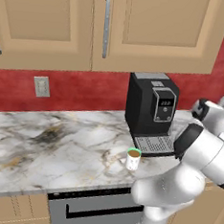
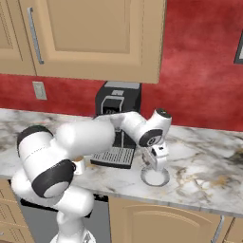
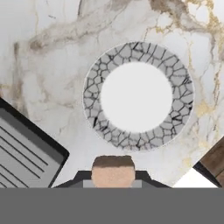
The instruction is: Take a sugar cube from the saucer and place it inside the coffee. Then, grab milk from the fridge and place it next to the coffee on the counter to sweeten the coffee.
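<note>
The saucer is a round shallow dish with a grey crackled rim and a plain white middle, flat on the marble desk. The coffee, a white mug with green rim and brown liquid, stands upright at 9 o'clock of the saucer, apart.

Coffee in plain view from the left, hand fingertips cut by the lower band, grip state unclear.
</note>
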Motion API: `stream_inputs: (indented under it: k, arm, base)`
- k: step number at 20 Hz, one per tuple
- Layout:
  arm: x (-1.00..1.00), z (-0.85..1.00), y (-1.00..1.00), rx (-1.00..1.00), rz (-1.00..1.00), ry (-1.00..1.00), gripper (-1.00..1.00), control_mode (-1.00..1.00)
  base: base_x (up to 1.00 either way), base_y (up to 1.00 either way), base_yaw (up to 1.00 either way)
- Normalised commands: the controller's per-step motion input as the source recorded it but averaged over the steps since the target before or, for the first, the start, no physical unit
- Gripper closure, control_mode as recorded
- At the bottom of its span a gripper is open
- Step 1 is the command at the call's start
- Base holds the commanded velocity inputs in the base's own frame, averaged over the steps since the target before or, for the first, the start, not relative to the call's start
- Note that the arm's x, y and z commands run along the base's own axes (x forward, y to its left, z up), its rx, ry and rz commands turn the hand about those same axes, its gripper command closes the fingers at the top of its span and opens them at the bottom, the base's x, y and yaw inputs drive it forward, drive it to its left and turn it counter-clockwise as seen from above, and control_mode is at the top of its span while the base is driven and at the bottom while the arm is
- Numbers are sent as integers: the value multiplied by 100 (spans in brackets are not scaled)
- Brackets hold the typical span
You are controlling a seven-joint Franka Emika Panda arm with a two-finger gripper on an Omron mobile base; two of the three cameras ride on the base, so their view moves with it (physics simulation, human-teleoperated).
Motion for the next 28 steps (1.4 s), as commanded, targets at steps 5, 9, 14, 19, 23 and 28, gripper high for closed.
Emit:
stream_inputs:
  k: [5,9,14,19,23,28]
  arm:
    - [-3,83,100,-2,19,0,100,-100]
    - [-9,60,100,-5,26,0,100,-100]
    - [0,42,100,-5,33,2,100,-100]
    - [-1,7,99,0,40,9,100,-100]
    - [-7,-15,82,0,33,4,100,-100]
    - [0,-33,63,0,31,0,100,-100]
  base:
    - [0,0,0]
    - [0,0,0]
    - [0,0,0]
    - [0,0,0]
    - [0,0,0]
    - [0,0,0]
